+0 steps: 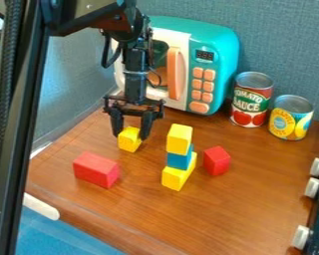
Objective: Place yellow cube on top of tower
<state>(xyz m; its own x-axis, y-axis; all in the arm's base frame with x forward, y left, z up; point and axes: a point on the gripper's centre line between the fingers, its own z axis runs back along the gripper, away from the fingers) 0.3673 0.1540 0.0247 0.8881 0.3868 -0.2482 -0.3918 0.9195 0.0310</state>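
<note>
My gripper (131, 135) is down at the yellow cube (129, 141), left of the tower (179, 160); whether I grip it, I cannot tell. Far behind me stands the microwave (219, 50), then, rightward, a red can (250, 102) and a yellow can (290, 119)

A blue wall (288, 40) (woven-looking) backs the tabletop (248, 209).

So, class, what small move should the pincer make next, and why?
Probably secure the pincer's hold on the nearby yellow cube before any lift: the pincer is down at that cube, which is beside the tower, not on top.
</note>
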